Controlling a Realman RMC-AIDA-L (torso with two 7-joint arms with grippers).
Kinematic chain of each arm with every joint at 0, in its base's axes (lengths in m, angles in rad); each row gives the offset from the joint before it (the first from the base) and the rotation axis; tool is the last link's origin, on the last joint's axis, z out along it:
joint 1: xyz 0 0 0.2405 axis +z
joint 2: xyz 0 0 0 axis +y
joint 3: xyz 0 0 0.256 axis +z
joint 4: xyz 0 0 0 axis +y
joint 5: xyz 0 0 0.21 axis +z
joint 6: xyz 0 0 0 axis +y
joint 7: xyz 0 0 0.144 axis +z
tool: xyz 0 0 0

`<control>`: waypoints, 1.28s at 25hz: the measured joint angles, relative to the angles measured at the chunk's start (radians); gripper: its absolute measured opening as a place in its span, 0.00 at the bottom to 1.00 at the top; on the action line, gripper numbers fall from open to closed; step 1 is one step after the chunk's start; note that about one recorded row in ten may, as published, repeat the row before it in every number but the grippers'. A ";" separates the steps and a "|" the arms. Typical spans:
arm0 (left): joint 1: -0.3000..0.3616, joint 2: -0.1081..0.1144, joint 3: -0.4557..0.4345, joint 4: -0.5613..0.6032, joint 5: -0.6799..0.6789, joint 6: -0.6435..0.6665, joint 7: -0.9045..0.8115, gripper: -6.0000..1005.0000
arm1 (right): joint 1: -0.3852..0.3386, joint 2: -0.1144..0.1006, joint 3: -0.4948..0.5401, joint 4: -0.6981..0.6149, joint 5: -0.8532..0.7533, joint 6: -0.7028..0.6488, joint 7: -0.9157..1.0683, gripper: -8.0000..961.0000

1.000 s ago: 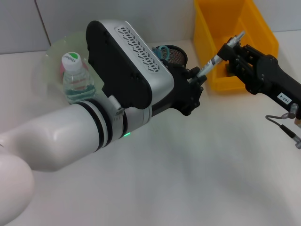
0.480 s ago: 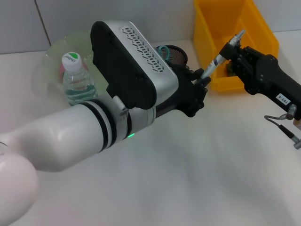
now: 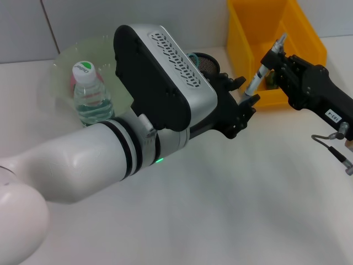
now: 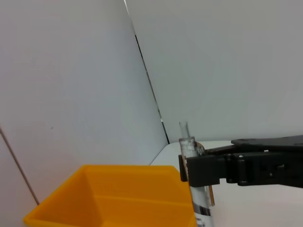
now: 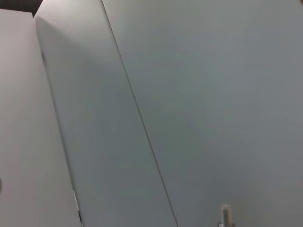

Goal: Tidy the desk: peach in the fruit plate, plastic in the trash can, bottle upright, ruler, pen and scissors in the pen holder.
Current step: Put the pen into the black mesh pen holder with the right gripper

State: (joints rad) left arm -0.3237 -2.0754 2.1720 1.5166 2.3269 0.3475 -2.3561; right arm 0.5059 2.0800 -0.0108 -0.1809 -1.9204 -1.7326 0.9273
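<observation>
A clear pen [image 3: 258,73] stands steeply tilted above the desk, in front of the yellow trash can [image 3: 248,27]. My right gripper [image 3: 271,58] is shut on its upper part, and my left gripper [image 3: 244,93] is opening around its lower end. The left wrist view shows the pen [image 4: 191,151] crossed by the right gripper [image 4: 189,168]. The pen's tip [image 5: 226,215] also shows in the right wrist view. The bottle [image 3: 91,94] stands upright by the pale green fruit plate [image 3: 63,61], with something pink [image 3: 71,80] behind it. Teal scissors handles [image 3: 193,57] stick out of the black mesh pen holder [image 3: 208,64]. The ruler is out of view.
My bulky left arm [image 3: 110,149] crosses the desk from the lower left and hides much of the middle. A cable [image 3: 331,146] hangs by the right arm. White desk surface [image 3: 248,210] lies in front. The right wrist view holds mostly grey wall.
My left gripper has moved to the right and slightly nearer with the pen's lower end, so the pen now stands more upright. The right gripper has kept its place.
</observation>
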 joint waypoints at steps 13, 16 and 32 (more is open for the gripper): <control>0.142 0.013 -0.066 0.140 -0.077 -0.016 0.058 0.62 | 0.019 -0.004 0.048 -0.036 0.063 0.081 -0.038 0.15; 0.186 0.014 -0.090 0.180 -0.162 -0.014 0.149 0.69 | 0.049 -0.005 0.049 -0.060 0.076 0.099 -0.048 0.15; 0.176 0.008 -0.478 -0.356 -1.296 0.983 1.298 0.81 | 0.140 -0.005 0.012 -0.100 0.078 0.120 -0.104 0.19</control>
State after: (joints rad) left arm -0.1480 -2.0678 1.6936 1.1609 1.0312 1.3307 -1.0580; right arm 0.6463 2.0749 0.0016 -0.2812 -1.8422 -1.6124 0.8229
